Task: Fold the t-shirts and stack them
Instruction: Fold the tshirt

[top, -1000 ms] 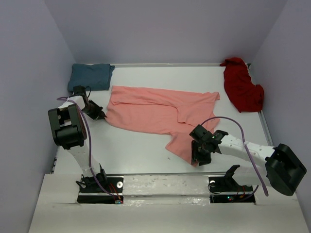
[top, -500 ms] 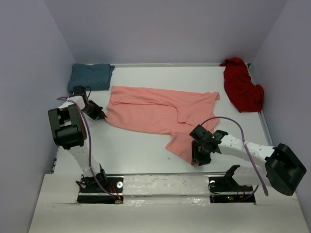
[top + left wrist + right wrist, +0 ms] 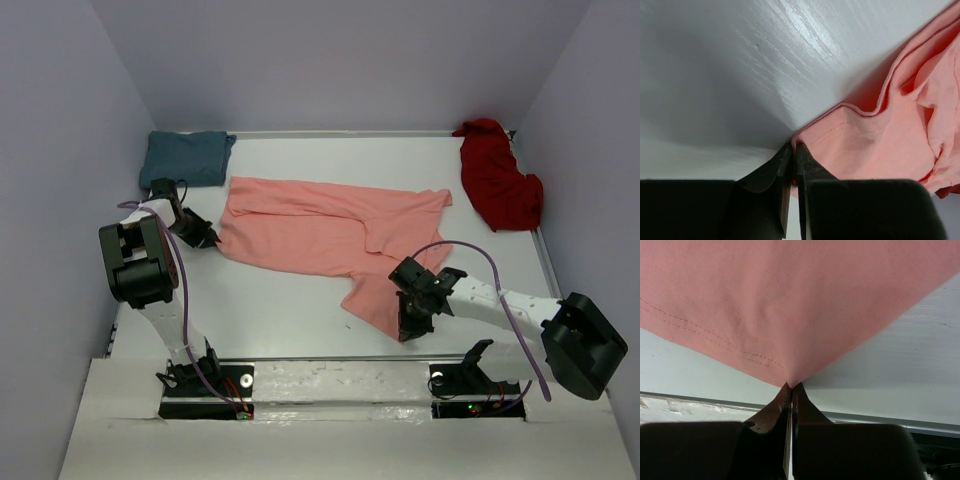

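The change we see is at the right claw (image 3: 791, 388): a second ago its jaws stood partly apart over the near corner of the pink shirt (image 3: 320, 235), and now they have come together with the hemmed corner pinched between the tips. The cloth fans up and away from that point in the right wrist view. From above, the right arm has barely shifted, and the shirt lies as it did, spread crookedly across the middle of the desk (image 3: 290, 315) with one flap trailing toward the near right. At the shirt's left edge, the left claw (image 3: 793, 149) is narrow. Only a thin slit shows between its fingers, and the shirt's corner sits right at the tips. We cannot tell whether it grips that corner or has begun to let it go. The teal shirt (image 3: 187, 158) lies folded in the far left corner, and the red shirt (image 3: 497, 185) is crumpled at the far right, the red one well apart from the arms, the teal one right beside the left wrist. We judge that the right side now has the hold it needs to pull the pink shirt flat or carry the near flap over for a fold. If the left grip is loosening, though, the cloth may slide toward the right instead of stretching taut. We count one shirt done, one in hand and one untouched.
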Controlling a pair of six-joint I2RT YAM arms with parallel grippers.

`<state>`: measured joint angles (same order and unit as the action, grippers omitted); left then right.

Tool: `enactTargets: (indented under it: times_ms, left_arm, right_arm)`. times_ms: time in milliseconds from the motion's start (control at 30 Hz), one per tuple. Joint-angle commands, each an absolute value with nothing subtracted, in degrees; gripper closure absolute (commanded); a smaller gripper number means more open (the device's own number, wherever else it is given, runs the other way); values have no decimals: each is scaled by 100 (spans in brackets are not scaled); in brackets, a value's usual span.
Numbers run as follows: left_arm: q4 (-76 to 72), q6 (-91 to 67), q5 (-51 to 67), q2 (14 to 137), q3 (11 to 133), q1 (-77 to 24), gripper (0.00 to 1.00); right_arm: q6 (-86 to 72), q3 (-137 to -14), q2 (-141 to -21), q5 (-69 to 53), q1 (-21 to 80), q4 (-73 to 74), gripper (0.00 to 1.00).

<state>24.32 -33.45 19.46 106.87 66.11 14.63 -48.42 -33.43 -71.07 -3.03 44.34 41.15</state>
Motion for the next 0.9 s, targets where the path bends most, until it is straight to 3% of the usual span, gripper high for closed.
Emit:
enactTargets:
  times_ms: [0,100,167,467,867]
  left_arm:
    - [2768,-3208,1723,10617,6381,1433,80]
    - [2769,-3199,1731,10608,6355,1433,86]
    - [2760,-3199,1758,10608,6346,1433,100]
    - [2742,-3226,1819,10565,6328,1433,100]
    - [3093,-3199,1863,10345,6741,1424,100]
  right_arm:
    - [-4816,-3375,-7198,-237,4482,3902,100]
    - [-4816,-3427,-7181,-202,4482,3955,100]
    - [-4825,-3480,-7154,-158,4482,4034,100]
    - [-4913,-3761,-7101,-35,4482,4403,100]
    - [-4597,-5686,-7435,641,4535,5414,100]
